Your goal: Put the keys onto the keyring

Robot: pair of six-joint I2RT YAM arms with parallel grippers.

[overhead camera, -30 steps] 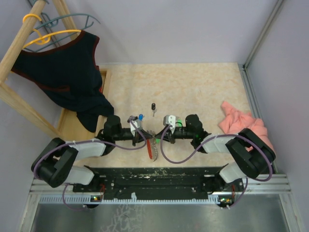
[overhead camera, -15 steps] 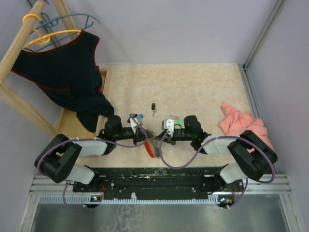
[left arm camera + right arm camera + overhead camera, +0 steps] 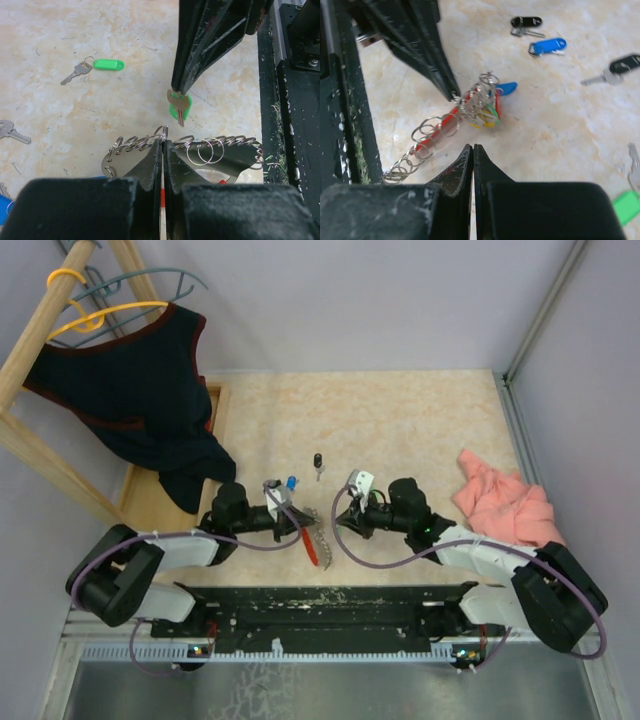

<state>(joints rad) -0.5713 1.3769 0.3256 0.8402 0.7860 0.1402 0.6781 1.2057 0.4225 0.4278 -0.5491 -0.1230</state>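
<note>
Your left hand [image 3: 163,150] clamps the keyring [image 3: 235,159] at lower centre; your right hand [image 3: 176,91] pinches a green key [image 3: 179,108] just above it, over the tabletop [image 3: 50,112].

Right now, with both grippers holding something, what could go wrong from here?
1. The right gripper pinches the green key only at its upper end, so the key may twist or drop on contact.
2. The left gripper holds the keyring by its flat metal part. The rest trails free and could swing or slip out.
3. The two arms' fingertips sit close together, so a small misalignment could make them collide.
</note>
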